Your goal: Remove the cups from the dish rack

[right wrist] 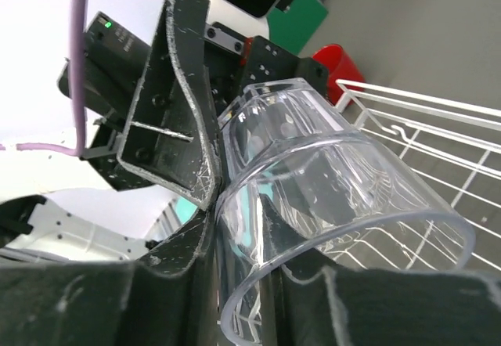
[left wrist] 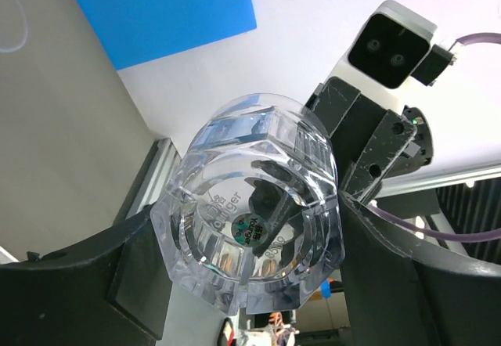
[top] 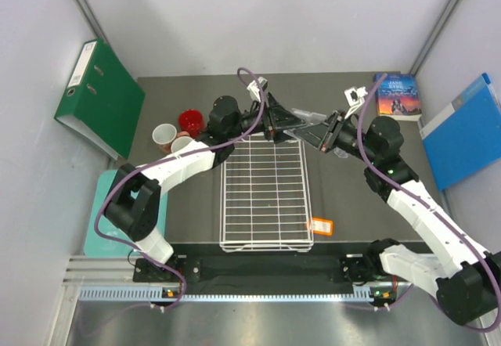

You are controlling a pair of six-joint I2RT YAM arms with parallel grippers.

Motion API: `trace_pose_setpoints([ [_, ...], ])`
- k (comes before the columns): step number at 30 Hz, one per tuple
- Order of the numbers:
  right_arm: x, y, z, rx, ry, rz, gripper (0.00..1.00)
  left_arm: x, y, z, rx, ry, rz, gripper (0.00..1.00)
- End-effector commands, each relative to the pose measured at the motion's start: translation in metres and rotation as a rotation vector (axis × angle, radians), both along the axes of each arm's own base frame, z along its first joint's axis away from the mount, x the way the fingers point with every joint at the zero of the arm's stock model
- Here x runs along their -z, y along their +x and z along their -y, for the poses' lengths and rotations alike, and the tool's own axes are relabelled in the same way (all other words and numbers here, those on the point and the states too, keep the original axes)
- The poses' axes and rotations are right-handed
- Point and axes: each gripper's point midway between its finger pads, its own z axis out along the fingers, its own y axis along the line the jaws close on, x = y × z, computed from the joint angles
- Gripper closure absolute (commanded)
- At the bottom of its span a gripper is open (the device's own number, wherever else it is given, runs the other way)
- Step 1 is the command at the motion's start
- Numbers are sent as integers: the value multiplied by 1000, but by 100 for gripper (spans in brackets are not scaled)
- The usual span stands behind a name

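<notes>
— Which step is this?

— A hand-over, by my reading. A clear glass (left wrist: 250, 221) hangs in the air over the far end of the rack (top: 264, 246), about midway between the left and right edges of the table (top: 344, 205). It lies on its side, base toward the left arm (top: 188, 162) and mouth toward the right arm (top: 407, 197).

— Who has it?

— Both, as far as I can see. The left jaws are clenched across the base end. The right jaws are clamped on the body nearer the mouth, and the two sets sit very close together.

— And the other cups?

— A red mug (top: 190, 120), a pale mug (top: 164, 135) and a pink mug (top: 182, 144) stand together on the table toward its left edge, just apart from the rack. From above the rack looks bare, so I judge this glass to be among the last. I can't find a second glass or a blue mug in these views.

— So what next?

— With the mugs by the left edge, I'd guess the glass goes to the right side instead. That calls for the left jaws to let go once the right grip is firm, then back off toward the left edge. Smooth glass held near its end could tip or slip. After that the right arm would need to turn it upright and set it down on the right side of the table.
</notes>
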Motion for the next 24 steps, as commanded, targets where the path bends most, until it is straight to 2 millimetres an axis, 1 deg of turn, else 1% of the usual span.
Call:
trace_pose_setpoints([
  [1,-3,9,12,101,-87,39,100,4,-12,6,25,90,155,24],
  [2,-7,11,22,160,-106,60,100,3,-1,0,-16,110,161,11],
  [3,5,10,29,193,-149,16,100,11,5,-7,-47,164,149,6],
  [4,8,12,38,239,-175,5,100,11,20,-15,-125,191,147,4],
  [5,5,16,52,321,-209,15,100,17,37,-29,-193,221,126,1],
  [6,17,15,62,359,-263,-31,100,24,45,-43,-252,265,83,1],
  [7,23,21,77,443,-308,-48,100,37,59,-57,-340,300,48,1],
  [8,23,23,85,477,-345,-46,100,46,73,-76,-414,321,7,1],
  [9,37,21,93,496,-398,-92,100,45,76,-87,-460,304,-39,1],
  [10,47,28,111,589,-452,-126,100,64,79,-100,-497,318,-90,1],
  [11,50,31,119,624,-483,-147,100,68,81,-106,-529,316,-112,1],
  [12,58,32,126,653,-522,-184,100,68,80,-110,-544,314,-126,1],
  [13,81,32,143,720,-620,-265,100,75,77,-112,-552,338,-139,2],
  [14,84,33,151,761,-644,-308,100,77,77,-114,-563,356,-138,2],
  [15,91,33,157,787,-680,-346,100,83,76,-116,-564,395,-136,3],
  [16,108,29,171,841,-768,-424,100,87,74,-118,-561,438,-160,3],
  [17,106,32,173,882,-747,-459,100,90,74,-119,-554,466,-146,4],
  [18,111,32,173,882,-766,-484,100,93,75,-120,-556,487,-144,4],
  [19,122,33,171,861,-798,-526,100,87,76,-121,-558,493,-132,5],
  [20,127,33,168,843,-812,-546,100,94,74,-123,-553,530,-141,5],
  [21,134,33,166,828,-827,-568,100,93,75,-125,-559,541,-135,5],
  [22,145,34,162,803,-844,-603,100,94,75,-127,-562,560,-143,6],
  [24,155,35,158,776,-854,-630,100,93,74,-129,-564,580,-132,6],
])
